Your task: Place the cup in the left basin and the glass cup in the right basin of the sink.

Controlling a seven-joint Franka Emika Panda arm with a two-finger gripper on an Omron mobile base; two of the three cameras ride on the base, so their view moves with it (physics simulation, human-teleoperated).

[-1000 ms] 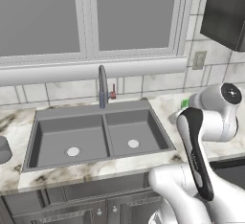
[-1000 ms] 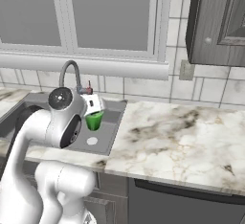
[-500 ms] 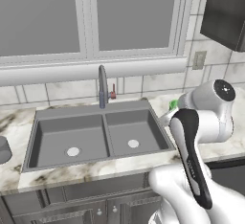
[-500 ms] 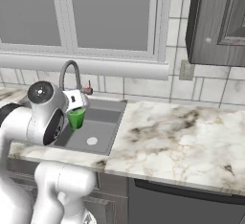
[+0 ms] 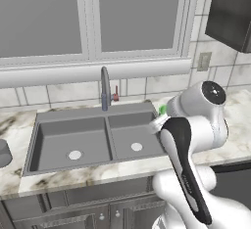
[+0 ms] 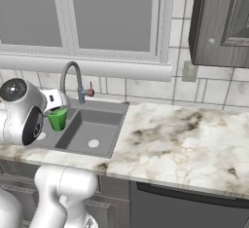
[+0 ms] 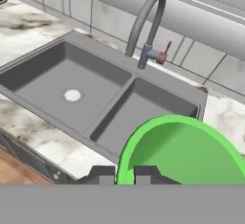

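Observation:
The green cup (image 6: pixel 57 119) hangs upright in the air, with my gripper (image 7: pixel 124 174) shut on its rim. In the left base view a sliver of the cup (image 5: pixel 163 109) peeks out behind my arm, over the right rim of the sink (image 5: pixel 73 113). From the hand view, the cup (image 7: pixel 186 151) fills the lower right, with the left basin (image 7: pixel 57 74) and right basin (image 7: pixel 148 108) ahead below it. The grey glass cup (image 5: pixel 3 152) stands on the counter left of the sink, far from my gripper.
A tall grey faucet (image 5: pixel 104 88) rises behind the sink's divider, with a small red lever (image 5: pixel 116 95) beside it. Marble counter (image 6: pixel 185 134) stretches to the right of the sink. A dark wall cabinet (image 6: pixel 223 22) hangs at the upper right.
My arm has swung left with the green cup in its grip, bringing it from over the counter to the sink's right side. The grip has not changed.

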